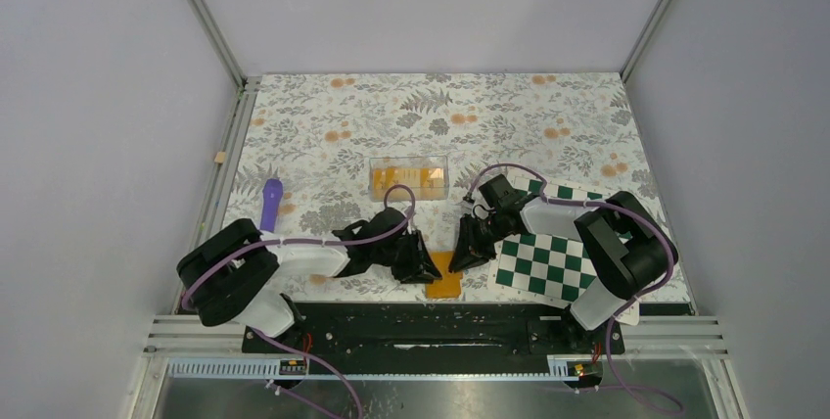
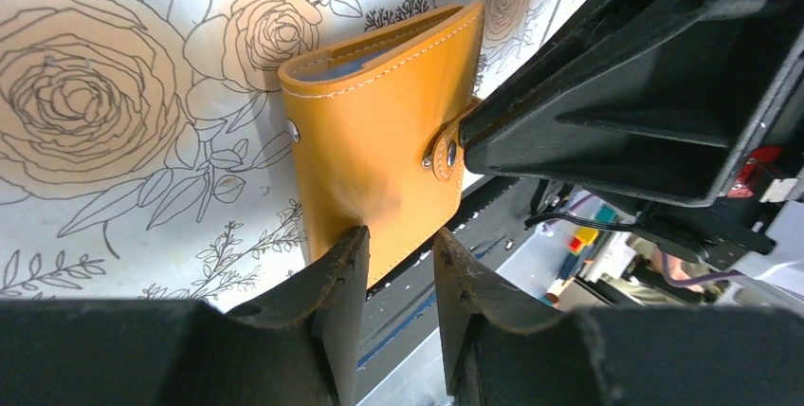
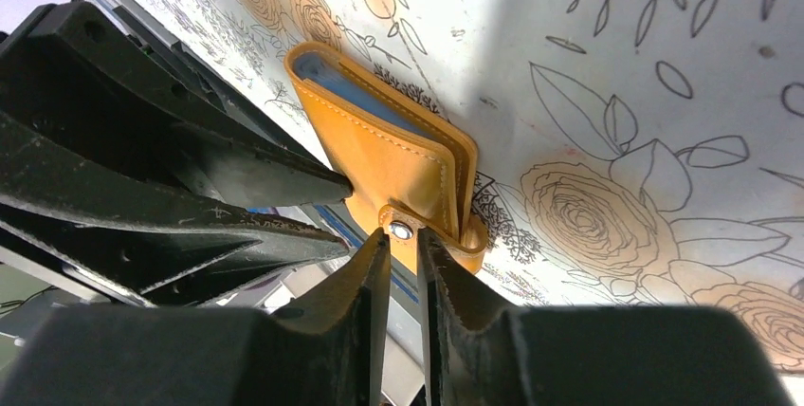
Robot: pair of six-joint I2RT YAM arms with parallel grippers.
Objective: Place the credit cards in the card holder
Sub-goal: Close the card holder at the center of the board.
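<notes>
Left pincer (image 2: 398,235): fingers apart, edge of folded wallet (image 2: 379,131) between the tips. Right pincer (image 3: 401,237): fingers nearly together at the wallet's tab (image 3: 402,224); grip cannot be told.

Card holder (image 2: 374,140) lower edge behind jaws (contact perhaps, unclear).

Soft, even light fills the overhead view; the table (image 1: 587,116) is sharp, with faint shadows beneath the arms (image 1: 313,260). In the wrist views the card holder (image 2: 379,140) is crisp with a dull sheen, while the black fingers (image 3: 365,330) at the bottom edge sit dark and slightly blurred.
</notes>
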